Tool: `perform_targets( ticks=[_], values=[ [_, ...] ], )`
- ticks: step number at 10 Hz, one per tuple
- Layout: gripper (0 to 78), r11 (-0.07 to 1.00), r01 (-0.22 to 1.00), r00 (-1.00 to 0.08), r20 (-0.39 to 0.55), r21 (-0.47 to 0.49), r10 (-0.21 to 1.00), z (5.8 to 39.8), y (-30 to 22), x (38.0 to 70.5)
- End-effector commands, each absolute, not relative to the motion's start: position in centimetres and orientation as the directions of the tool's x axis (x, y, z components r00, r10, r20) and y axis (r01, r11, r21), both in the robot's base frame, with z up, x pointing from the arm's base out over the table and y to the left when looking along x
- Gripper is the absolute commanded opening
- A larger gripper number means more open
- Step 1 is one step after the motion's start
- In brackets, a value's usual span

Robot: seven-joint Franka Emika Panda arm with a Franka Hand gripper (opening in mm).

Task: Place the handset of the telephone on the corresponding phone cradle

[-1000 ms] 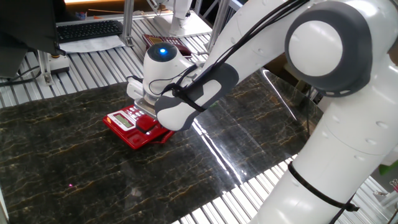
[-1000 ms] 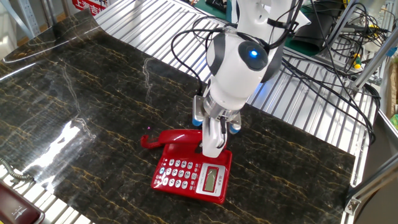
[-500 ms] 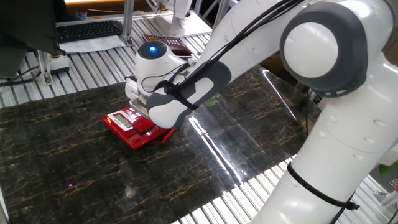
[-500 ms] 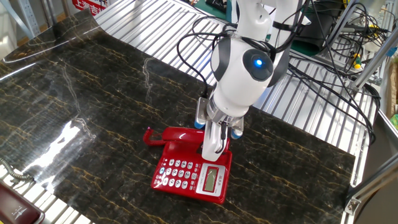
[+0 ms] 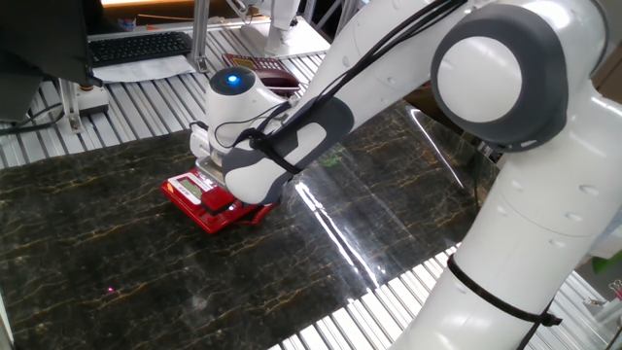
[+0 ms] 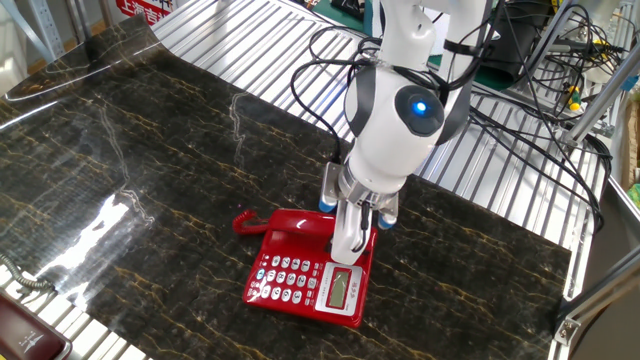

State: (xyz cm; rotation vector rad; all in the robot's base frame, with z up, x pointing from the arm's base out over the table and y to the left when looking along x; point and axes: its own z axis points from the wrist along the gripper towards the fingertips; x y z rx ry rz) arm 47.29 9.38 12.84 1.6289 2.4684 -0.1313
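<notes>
The bright red telephone (image 6: 296, 282) lies on the dark marble table, with its keypad and small display facing up. It also shows in one fixed view (image 5: 193, 192). The red handset (image 6: 285, 222) lies along the phone's far edge, over the phone cradle, which it mostly hides. Only its cord sticks out past the base on the left. My gripper (image 6: 345, 243) points down at the handset's right end and is shut on it. In one fixed view my hand hides the fingertips and most of the handset.
A keyboard (image 5: 139, 46) and a maroon phone (image 5: 260, 70) lie on the slatted bench behind the table. Cables (image 6: 520, 90) hang behind the arm.
My gripper has moved with the handset towards the phone's display side. The handset now lines up closer along the phone's far edge.
</notes>
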Motion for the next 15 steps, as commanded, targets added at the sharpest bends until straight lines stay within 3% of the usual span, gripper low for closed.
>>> perform_targets(
  ticks=[1, 15],
  values=[
    [1.1, 0.404, 0.914, -0.392, -0.169, 0.041, 0.904, 12.55, 9.69, 47.43],
    [1.1, 0.450, 0.892, -0.436, -0.181, 0.042, 0.882, 11.68, 9.34, 48.17]
  ],
)
